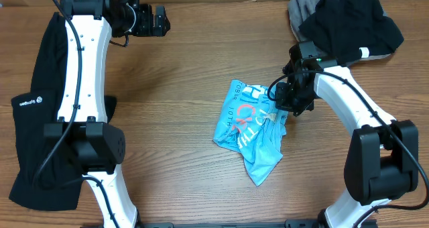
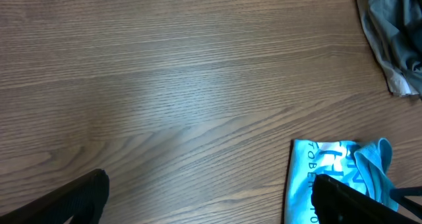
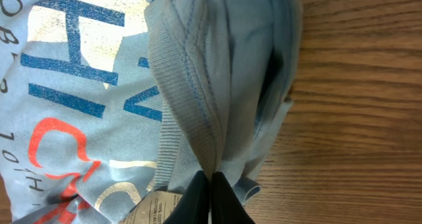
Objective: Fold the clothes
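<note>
Four garments lie on the brown wooden counter (image 1: 194,67). One crumpled light blue cotton T-shirt with white and red lettering (image 1: 249,131) sits right of centre. The right pincer (image 1: 283,99) is clamped together on a bunched fold of its ribbed edge. One long black garment with a small white logo (image 1: 30,121) lies at the left, partly under the left arm. A black garment (image 1: 348,20) tops a grey one (image 1: 303,5) at the far right corner. The left pincer (image 1: 163,20) hovers with fingers wide apart, well away from the T-shirt.

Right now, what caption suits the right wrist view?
The right jaws, pinched shut on a bunched fold of the light blue T-shirt on the wooden table.
</note>
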You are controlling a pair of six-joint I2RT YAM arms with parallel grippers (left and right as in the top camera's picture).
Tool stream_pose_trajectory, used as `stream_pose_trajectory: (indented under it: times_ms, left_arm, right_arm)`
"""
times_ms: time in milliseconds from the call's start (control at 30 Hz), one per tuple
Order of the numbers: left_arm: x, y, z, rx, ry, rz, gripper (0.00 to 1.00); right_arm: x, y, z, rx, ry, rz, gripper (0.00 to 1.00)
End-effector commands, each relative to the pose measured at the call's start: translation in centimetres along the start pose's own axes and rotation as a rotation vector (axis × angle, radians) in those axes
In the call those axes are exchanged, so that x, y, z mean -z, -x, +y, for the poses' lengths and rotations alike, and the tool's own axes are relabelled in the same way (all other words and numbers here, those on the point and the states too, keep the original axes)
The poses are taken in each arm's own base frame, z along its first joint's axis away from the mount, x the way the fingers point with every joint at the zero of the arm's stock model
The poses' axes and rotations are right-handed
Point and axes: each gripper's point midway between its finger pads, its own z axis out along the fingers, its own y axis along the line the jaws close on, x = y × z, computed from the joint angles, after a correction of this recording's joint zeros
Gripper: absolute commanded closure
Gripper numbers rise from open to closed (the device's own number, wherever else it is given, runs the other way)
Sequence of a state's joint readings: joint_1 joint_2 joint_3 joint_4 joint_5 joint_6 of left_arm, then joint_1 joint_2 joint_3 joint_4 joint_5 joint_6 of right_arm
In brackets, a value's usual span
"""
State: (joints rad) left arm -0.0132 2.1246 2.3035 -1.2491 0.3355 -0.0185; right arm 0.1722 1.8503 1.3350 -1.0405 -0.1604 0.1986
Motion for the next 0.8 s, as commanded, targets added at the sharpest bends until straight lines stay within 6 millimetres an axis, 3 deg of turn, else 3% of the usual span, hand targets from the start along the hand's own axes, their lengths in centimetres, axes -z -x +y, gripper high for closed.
stream_pose_trajectory:
  times_ms: [0,267,433,467,533,567,667,767]
  left_arm:
    - [1.2,0.6,-0.1,-0.028,0.019,-0.033,0.0]
    - [1.2,0.6,0.2,-0.027,0.04,-0.033,0.0]
    - [1.3,0.6,0.2,-0.027,0.04,-0.033,0.0]
    - [1.2,0.6,0.2,-0.027,0.04,-0.033,0.0]
    - [1.2,0.6,0.2,-0.027,0.039,-0.033,0.0]
    - [1.2,0.6,0.2,-0.027,0.039,-0.033,0.0]
    - [1.2,0.5,0.2,-0.026,0.039,-0.029,0.0]
    - [1.2,0.4,0.2,-0.025,0.039,-0.025,0.0]
  right_arm:
    - [1.0,0.4,-1.1,-0.06,-0.017,-0.012,0.96]
    - [2.1,-0.7,-7.4,-0.264,-0.038,0.05,0.96]
    - [2.3,-1.3,-9.0,-0.293,-0.026,0.078,0.96]
    - [2.3,-1.6,-9.0,-0.294,-0.026,0.091,0.93]
    - [2.3,-2.0,-9.0,-0.297,-0.028,0.108,0.55]
    - [2.4,-2.2,-8.9,-0.3,-0.029,0.116,0.46]
    - [2.4,-2.4,-8.0,-0.31,0.025,0.134,0.4]
    - [2.7,-2.2,-5.8,-0.262,0.158,0.137,0.37]
